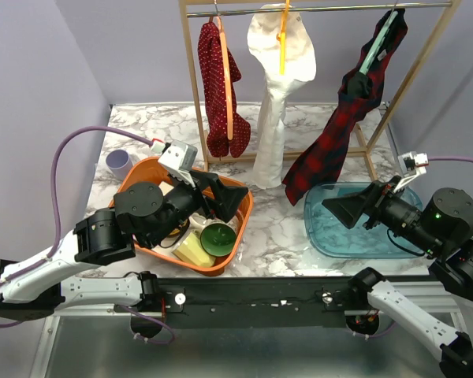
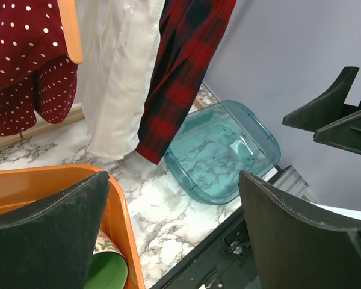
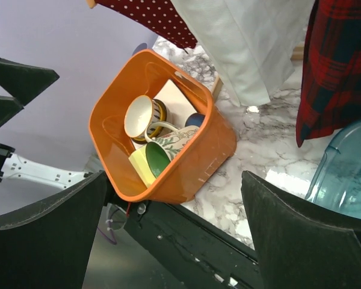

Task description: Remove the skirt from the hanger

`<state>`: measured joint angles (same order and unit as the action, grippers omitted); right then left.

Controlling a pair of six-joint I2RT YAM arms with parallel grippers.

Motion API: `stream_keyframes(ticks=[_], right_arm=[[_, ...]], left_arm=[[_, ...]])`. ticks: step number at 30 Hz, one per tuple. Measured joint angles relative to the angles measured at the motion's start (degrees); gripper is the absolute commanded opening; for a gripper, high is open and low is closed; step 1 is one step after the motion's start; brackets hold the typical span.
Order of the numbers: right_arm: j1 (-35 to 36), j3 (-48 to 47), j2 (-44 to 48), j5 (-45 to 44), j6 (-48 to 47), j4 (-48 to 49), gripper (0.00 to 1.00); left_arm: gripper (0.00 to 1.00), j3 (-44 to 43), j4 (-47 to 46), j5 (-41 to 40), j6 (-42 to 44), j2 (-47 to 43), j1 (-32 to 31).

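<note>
We judge nothing done yet: dotted garment (image 1: 219, 87), white garment (image 1: 277, 94) and plaid garment (image 1: 347, 118) all hang on the rack (image 1: 323, 9). Left gripper (image 1: 225, 197) and right gripper (image 1: 335, 211) are spread, empty, low.

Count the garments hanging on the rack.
3. A red polka-dot garment hangs at the left end of the rack, a white garment in the middle, and a red plaid garment at the right end. None appears hidden behind another.

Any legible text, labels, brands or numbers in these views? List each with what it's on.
None readable in any view.
Polka-dot garment and plaid garment: pattern only, no lettering.
White garment: plain.
Mug in the orange bin: leaf print, no words.
Teal tub: no marking visible.
</note>
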<state>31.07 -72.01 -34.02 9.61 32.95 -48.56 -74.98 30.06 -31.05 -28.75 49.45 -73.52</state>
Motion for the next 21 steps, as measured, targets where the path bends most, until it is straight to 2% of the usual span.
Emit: stream_keyframes(ticks=[13,21], right_arm=[[0.00,-2.71,-0.72,-4.96,0.52,-3.32,0.97],[0.00,-11.80,-7.54,-20.02,-1.05,-4.87,0.82]], left_arm=[[0.99,0.00,0.31,-0.17,-0.02,-0.22,-0.02],[0.99,-0.02,3.28,-1.53,0.26,-0.13,0.00]])
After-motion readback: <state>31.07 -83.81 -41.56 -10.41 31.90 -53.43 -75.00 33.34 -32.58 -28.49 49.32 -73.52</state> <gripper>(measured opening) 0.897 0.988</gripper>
